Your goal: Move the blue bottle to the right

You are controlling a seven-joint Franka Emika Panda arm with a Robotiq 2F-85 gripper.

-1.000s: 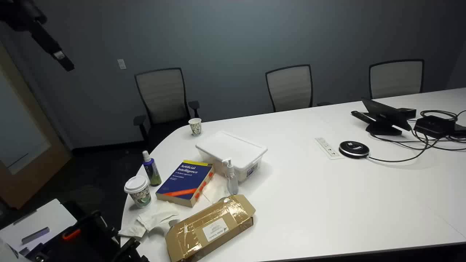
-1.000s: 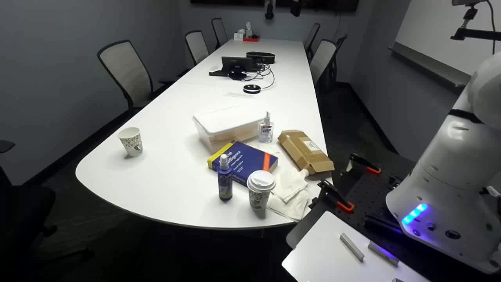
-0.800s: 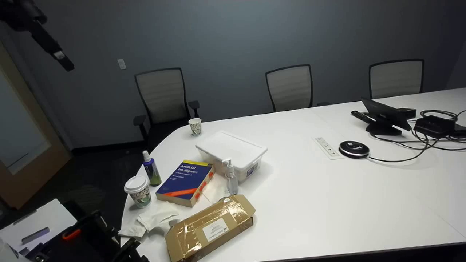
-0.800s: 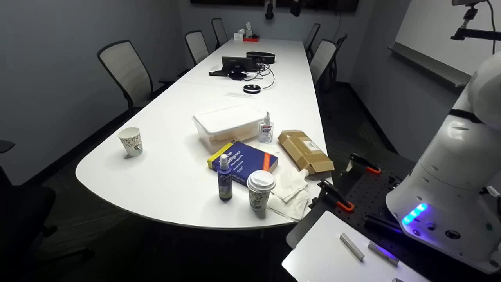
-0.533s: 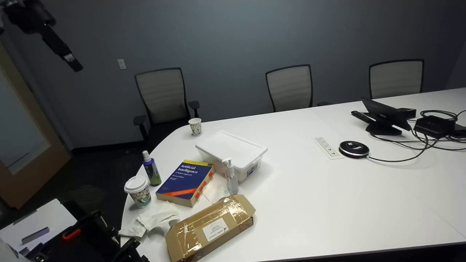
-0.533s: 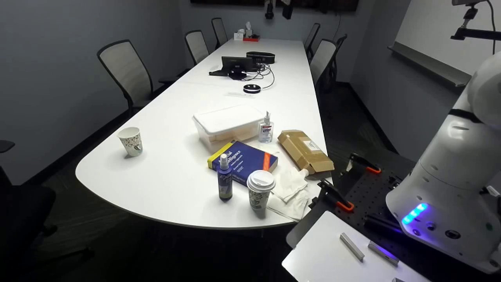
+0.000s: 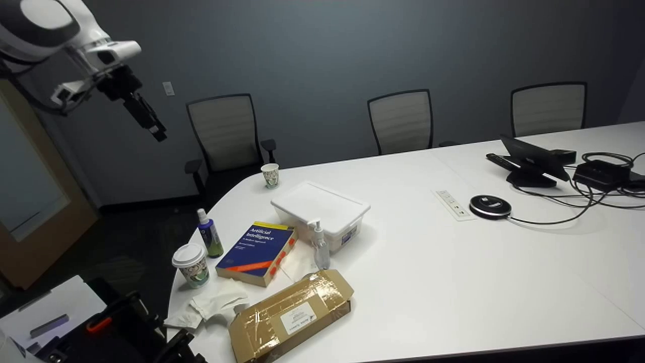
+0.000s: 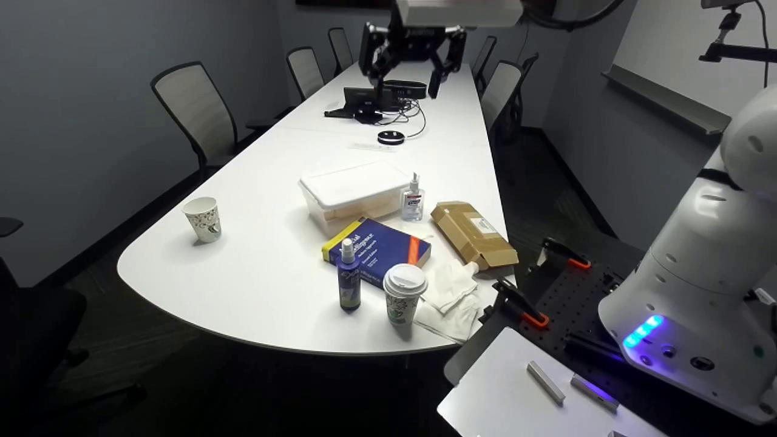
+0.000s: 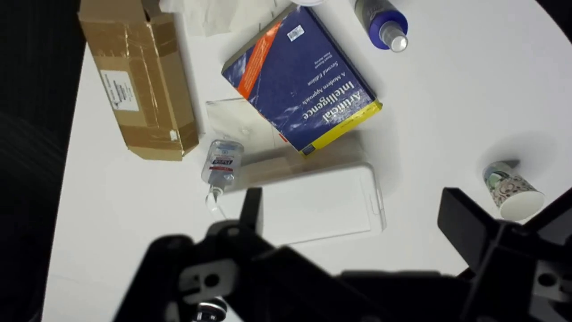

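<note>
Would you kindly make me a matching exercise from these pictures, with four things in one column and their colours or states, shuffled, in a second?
Column one:
1. blue bottle
2. cardboard box
3. book
4. fingers

Column two:
A. lying flat, cover facing up
B. brown, with shiny tape
C. spread apart in the air
D. upright, with a whitish cap

Pairs: 1-D; 2-B; 3-A; 4-C

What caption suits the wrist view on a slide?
Open tool in the foreground; ungrasped blue bottle standing beside the blue book.
</note>
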